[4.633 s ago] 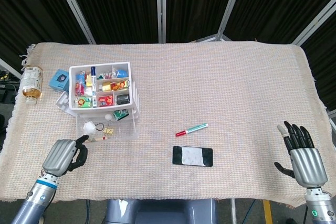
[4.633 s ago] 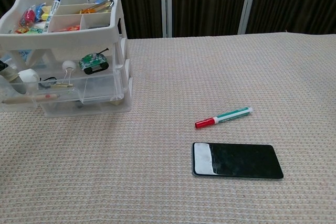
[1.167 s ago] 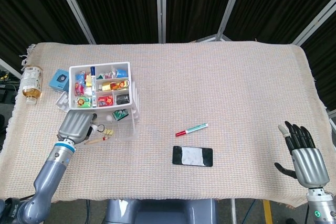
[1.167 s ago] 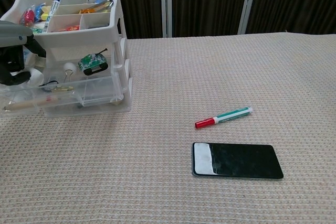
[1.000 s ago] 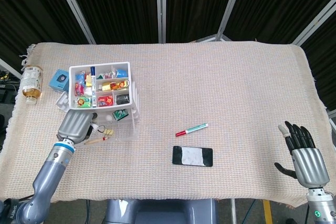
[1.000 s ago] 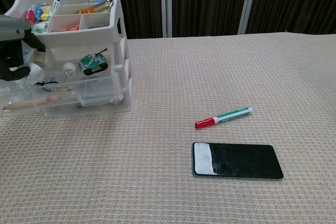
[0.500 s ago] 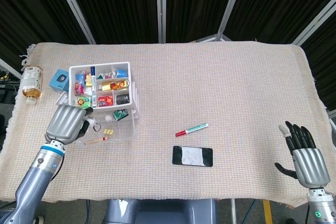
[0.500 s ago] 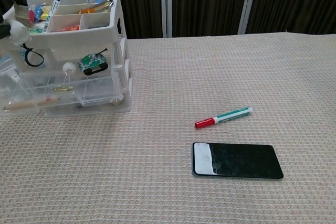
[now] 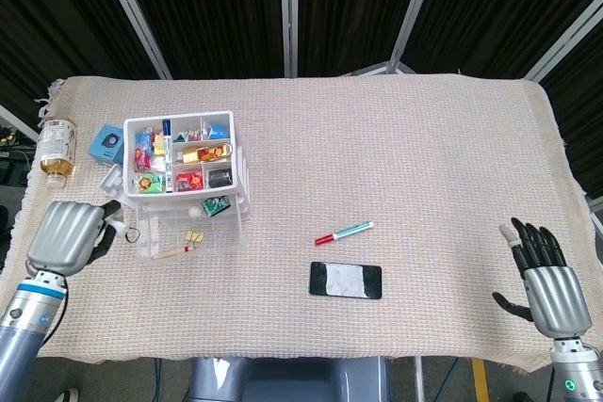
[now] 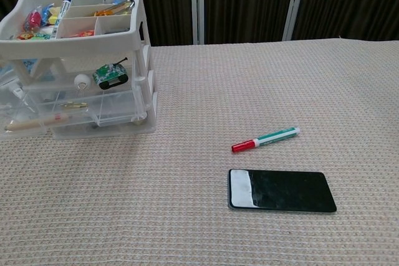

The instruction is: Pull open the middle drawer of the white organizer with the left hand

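At lower left of the head view, our left robot hand (image 9: 68, 235) is curling closed on a white object with a black loop, just beside the middle drawer (image 9: 184, 230) of the white organizer (image 9: 181, 159), which is already jutting out. We judge further pulling needs a fresh grip. At lower right, our right robot hand (image 9: 546, 281) is idling, fingers spread.

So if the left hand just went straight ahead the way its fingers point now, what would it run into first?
Most likely the pulled-out drawer of the white organizer. The left hand sits just left of it, fingers curled toward its near edge, though depth is unclear.
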